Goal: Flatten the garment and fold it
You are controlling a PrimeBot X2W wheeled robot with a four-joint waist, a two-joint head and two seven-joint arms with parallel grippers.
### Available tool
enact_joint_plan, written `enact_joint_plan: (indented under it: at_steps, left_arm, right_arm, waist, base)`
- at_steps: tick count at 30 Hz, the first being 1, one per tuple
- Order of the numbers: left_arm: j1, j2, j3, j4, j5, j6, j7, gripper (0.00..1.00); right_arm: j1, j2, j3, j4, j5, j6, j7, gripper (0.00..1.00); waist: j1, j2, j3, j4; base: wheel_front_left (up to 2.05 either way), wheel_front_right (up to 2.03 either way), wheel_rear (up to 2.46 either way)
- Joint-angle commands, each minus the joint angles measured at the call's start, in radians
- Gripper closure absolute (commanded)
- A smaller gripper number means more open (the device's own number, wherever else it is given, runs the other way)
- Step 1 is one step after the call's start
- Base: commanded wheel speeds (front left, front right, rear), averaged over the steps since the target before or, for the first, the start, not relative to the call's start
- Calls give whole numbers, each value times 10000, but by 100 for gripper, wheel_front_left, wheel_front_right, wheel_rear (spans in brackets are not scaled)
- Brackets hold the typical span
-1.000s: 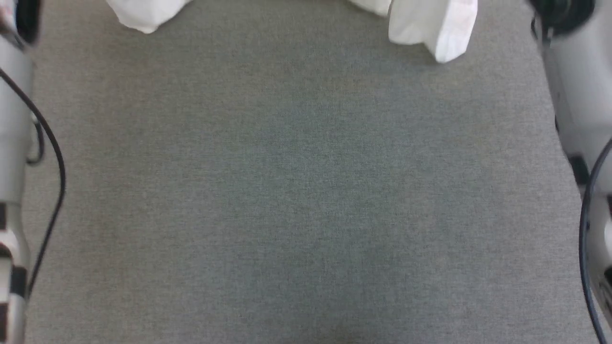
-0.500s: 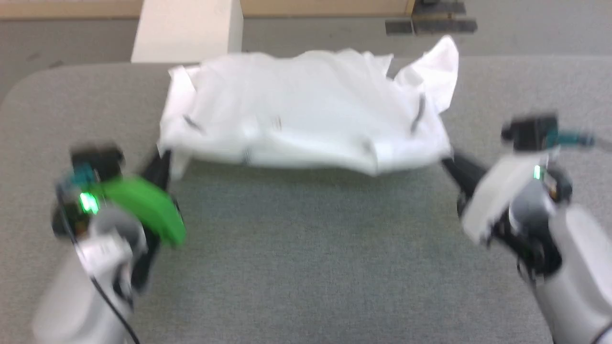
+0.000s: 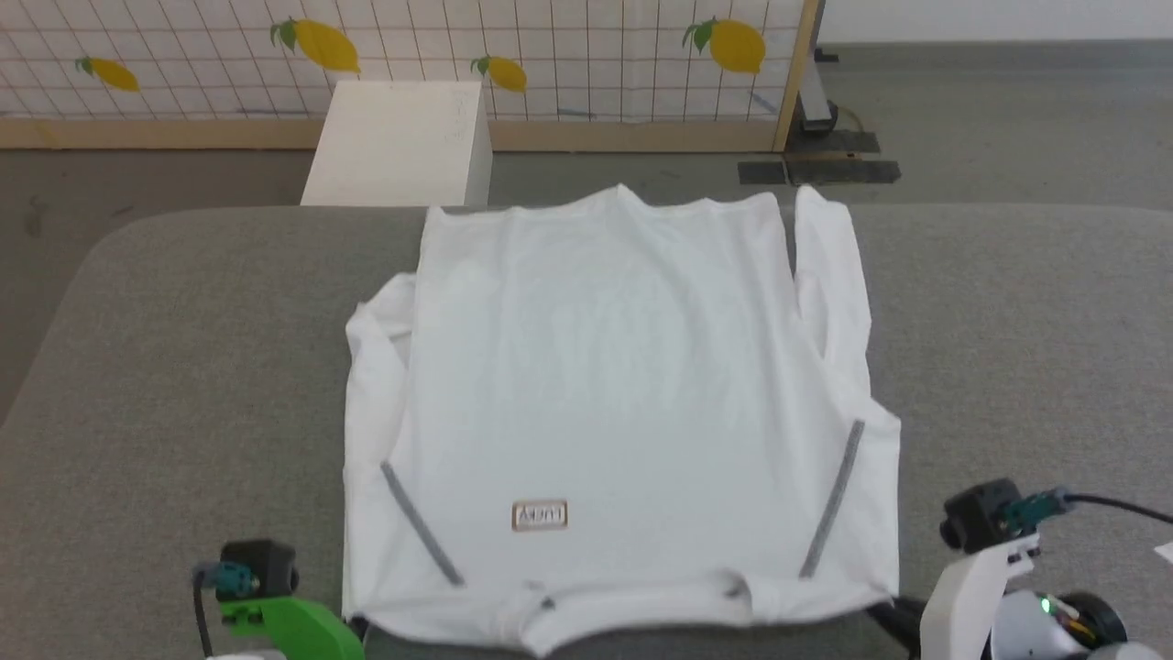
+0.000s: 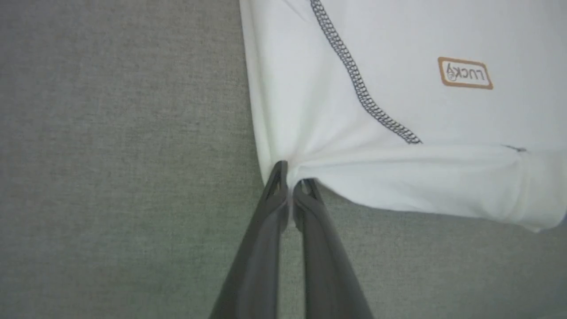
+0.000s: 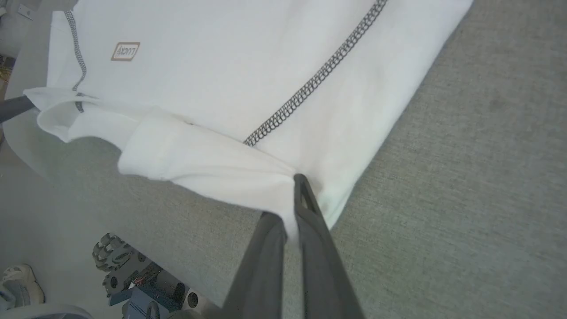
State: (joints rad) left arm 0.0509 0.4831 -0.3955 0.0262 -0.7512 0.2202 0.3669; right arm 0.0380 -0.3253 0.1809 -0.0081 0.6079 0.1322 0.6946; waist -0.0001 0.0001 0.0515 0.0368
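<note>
The garment, a white long-sleeved shirt, lies spread on the grey table with its collar toward me and its hem at the far side. Dark zigzag seams run down both shoulders, and a tan-bordered label sits near the collar. My left gripper is at the near left shoulder corner; in the left wrist view it is shut on that corner of the garment. My right gripper is at the near right corner, shut on the garment's edge. Both sleeves lie along the sides.
A rigid white box stands on the floor beyond the table's far edge, in front of a lemon-patterned screen. Bare grey table lies left and right of the shirt. The right wrist view shows my wheeled base and a shoe below the table's edge.
The head camera has tilted up. The garment was bunched and hanging between my two grippers; now it lies flat and stretched out, with both grippers lower at the near edge.
</note>
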Motion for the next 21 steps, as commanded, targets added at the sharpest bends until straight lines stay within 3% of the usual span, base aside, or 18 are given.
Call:
enact_joint_plan:
  at_steps: [1, 7, 12, 13, 14, 15, 16, 21]
  left_arm:
    - [348, 211, 10, -27, -219, 212, 373, 100]
    - [1155, 383, -176, -178, -897, 927, 2073, 100]
    - [1266, 287, -135, -306, -1105, 1080, 2251, 100]
    - [1242, 265, -94, -290, -1097, 1108, 2180, 92]
    - [1226, 266, -72, -267, -1081, 1142, 2154, 53]
    - [1196, 250, -27, -261, -1104, 1166, 2131, 0]
    - [1171, 239, 20, -271, -1124, 1187, 2102, 0]
    - [1119, 415, 339, -488, -1219, 1346, 2092, 0]
  right_arm:
    - [301, -25, -96, -190, -95, -15, 462, 100]
    - [1087, 58, -286, -720, -359, -15, 2191, 100]
    - [1359, 410, -425, -874, -615, -15, 2959, 100]
    - [1362, 464, -431, -892, -678, -15, 2973, 100]
    - [1319, 526, -469, -926, -747, -15, 2843, 100]
    - [1269, 614, -448, -970, -762, -15, 2691, 50]
    - [1246, 656, -429, -988, -768, -15, 2611, 0]
    - [1034, 731, -513, -1193, -660, -15, 2228, 0]
  waist:
    - [1, -1, -146, -38]
    - [1, -1, -246, -111]
    - [1, -1, -203, -129]
    - [1, -1, -191, -127]
    - [1, -1, -180, -134]
    - [1, -1, -180, -139]
    - [1, -1, -184, -145]
    - [1, -1, -213, -186]
  base:
    - [0, 0, 0]
    - [0, 0, 0]
    - [0, 0, 0]
    - [0, 0, 0]
    - [0, 0, 0]
    - [0, 0, 0]
    - [0, 0, 0]
    - [0, 0, 0]
